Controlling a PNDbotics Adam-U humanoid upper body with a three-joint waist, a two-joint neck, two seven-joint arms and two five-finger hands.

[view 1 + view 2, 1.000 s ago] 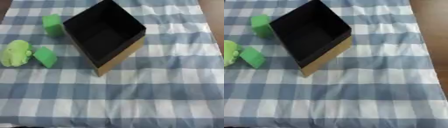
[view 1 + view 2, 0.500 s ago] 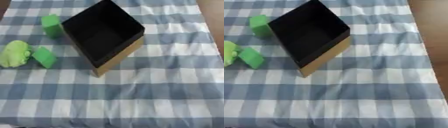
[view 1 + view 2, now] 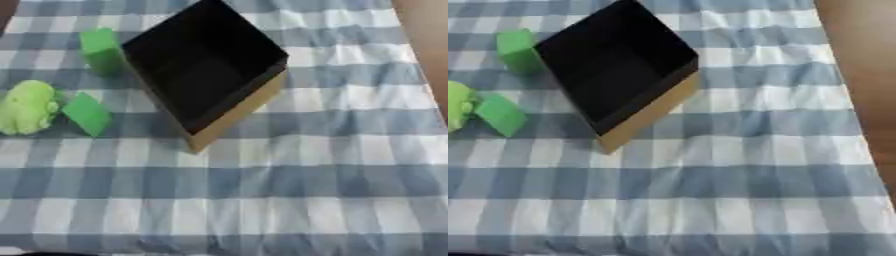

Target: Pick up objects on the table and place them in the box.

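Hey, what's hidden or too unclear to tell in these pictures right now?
- Both hands: in neither view.
- Pale green object: cut off by the right eye view's left edge; too blurred to identify.
- Far green block: its right side sits behind the box wall.

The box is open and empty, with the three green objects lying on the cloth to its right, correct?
Not quite: the box is open and empty, but the three green objects lie to its left. The left eye view shows the upper green block, the lower green block and the light green rounded object there.
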